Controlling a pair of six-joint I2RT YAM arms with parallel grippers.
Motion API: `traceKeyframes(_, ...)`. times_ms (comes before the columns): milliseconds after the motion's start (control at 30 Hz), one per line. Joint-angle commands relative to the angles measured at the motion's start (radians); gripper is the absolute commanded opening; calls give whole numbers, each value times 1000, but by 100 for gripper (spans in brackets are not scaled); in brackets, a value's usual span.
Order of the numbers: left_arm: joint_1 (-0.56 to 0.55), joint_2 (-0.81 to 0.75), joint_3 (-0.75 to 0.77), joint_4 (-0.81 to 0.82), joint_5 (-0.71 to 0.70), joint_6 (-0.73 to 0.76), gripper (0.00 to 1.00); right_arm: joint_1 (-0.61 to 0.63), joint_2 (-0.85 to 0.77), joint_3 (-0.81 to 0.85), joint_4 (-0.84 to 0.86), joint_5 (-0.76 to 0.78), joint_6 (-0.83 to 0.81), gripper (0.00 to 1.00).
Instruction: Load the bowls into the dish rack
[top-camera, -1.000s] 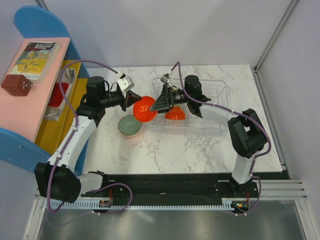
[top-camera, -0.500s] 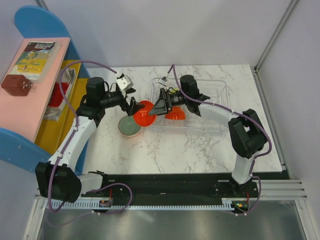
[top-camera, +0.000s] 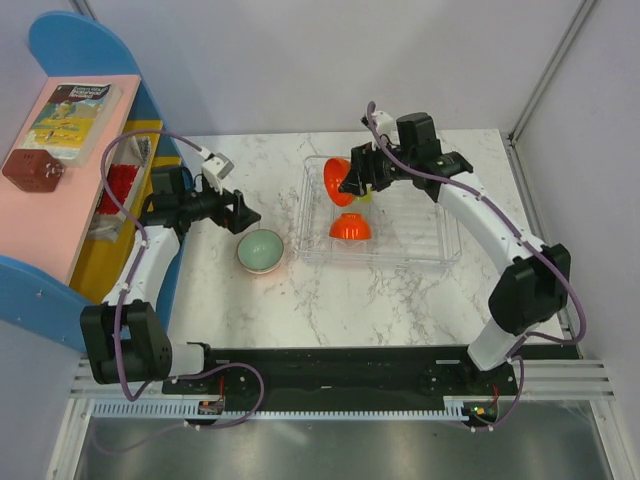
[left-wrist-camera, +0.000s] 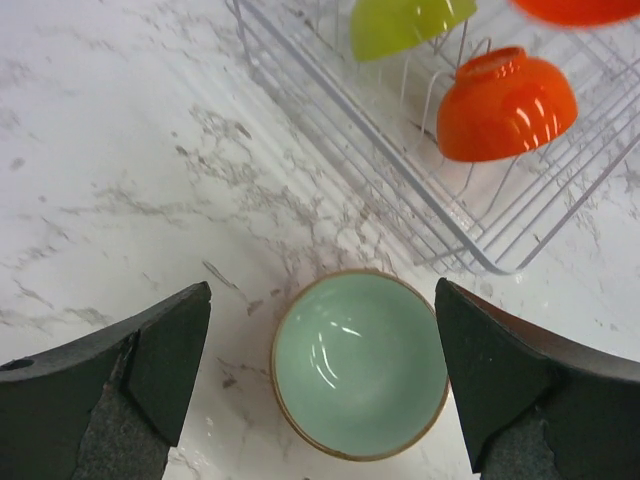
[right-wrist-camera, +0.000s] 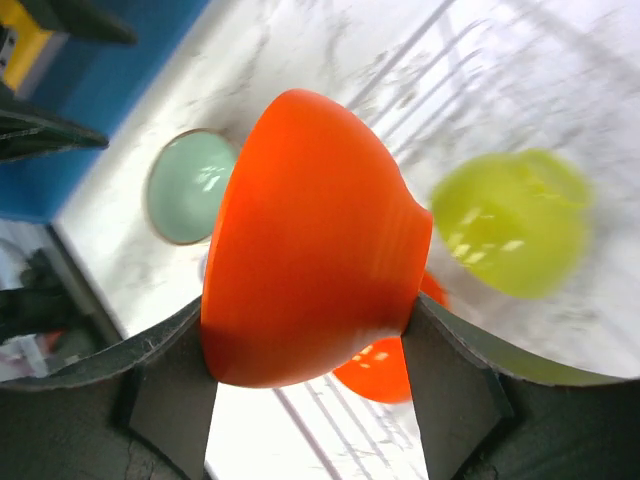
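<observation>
An orange bowl (right-wrist-camera: 310, 240) is pinched by the right tool (right-wrist-camera: 310, 335); the left tool (left-wrist-camera: 320, 300) is held spread wide.

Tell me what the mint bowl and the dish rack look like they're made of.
Mint bowl: smooth and glossy, with sharp highlights inside and a tan rim. Glazed ceramic or hard plastic, either fits.
Dish rack: thin pale ribs with the table showing through. Probably clear plastic, though coated wire is possible.

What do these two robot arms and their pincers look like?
The left arm and right arm match: white tube sections, chunky black joints, a purple cable trailing along each. The left gripper and right gripper each end in two broad, dark, wedge-shaped fingers.
</observation>
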Motion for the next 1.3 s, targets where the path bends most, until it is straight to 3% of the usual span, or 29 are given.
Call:
traceKeyframes(0, 0, 5, -69, -62, 3, 72, 100, 8, -146, 87, -149, 322, -278, 0)
traceKeyframes(233, 0, -36, -134, -57, 45, 106, 100, 8, -172, 65, -255, 587, -463, 0)
traceKeyframes(433, -1, -59, -155, -51, 60, 105, 100, 8, -128, -52, -189, 812, -533, 0)
traceKeyframes(1033, -1, -65, -195, 3, 62, 88, 100, 6, 73, -247, 77, 1174, -676, 0)
traceKeyframes(1267, -1, -64, -198, 9, 65, 85, 100, 6, 153, -242, 130, 1277, -693, 0)
